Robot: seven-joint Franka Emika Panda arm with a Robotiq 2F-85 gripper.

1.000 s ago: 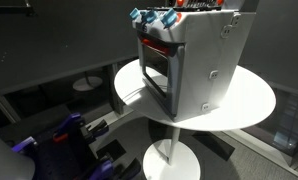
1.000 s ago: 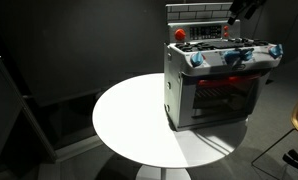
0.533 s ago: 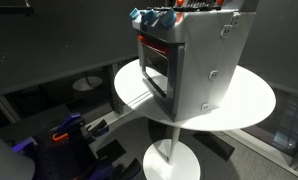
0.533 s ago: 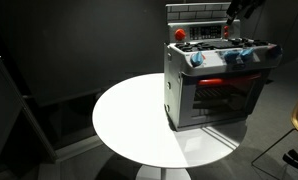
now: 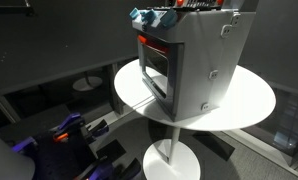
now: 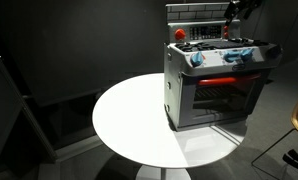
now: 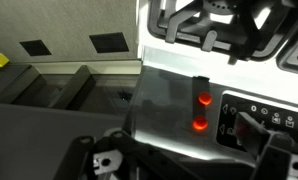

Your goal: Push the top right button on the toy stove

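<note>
Standing upright on the round white tabletop (image 6: 129, 120), off-centre with bare surface left to one side, the toy stove (image 6: 214, 85) is shown in both exterior views with its black-framed glass door (image 5: 157, 78) facing outward and its blue knobs (image 6: 197, 58) along the front edge. It is judged to be a light, hollow and rigid plastic box, likely to slide on the smooth tabletop or rock backward if it is pushed sideways or high up. No hold on it is called for. Contact is best made on the cap of a single button, with the force directed straight into the cap which pushes the stove backward instead of down against the tabletop. In the wrist view two glowing red buttons (image 7: 205, 98) are seen one below the other beside a dark control panel (image 7: 259, 120), with the burner grates (image 7: 219, 25) above them. The one higher on the stove's back panel counts as the top right button. The arm is brought in from above, at the upper edge of an exterior view, and the gripper (image 6: 232, 14) is held over the rear of the stove top, pointing downward and apparently clear of it. Only dark parts of the gripper are visible along the lower edge of the wrist view, so whether its jaws are apart or together cannot be told.
</note>
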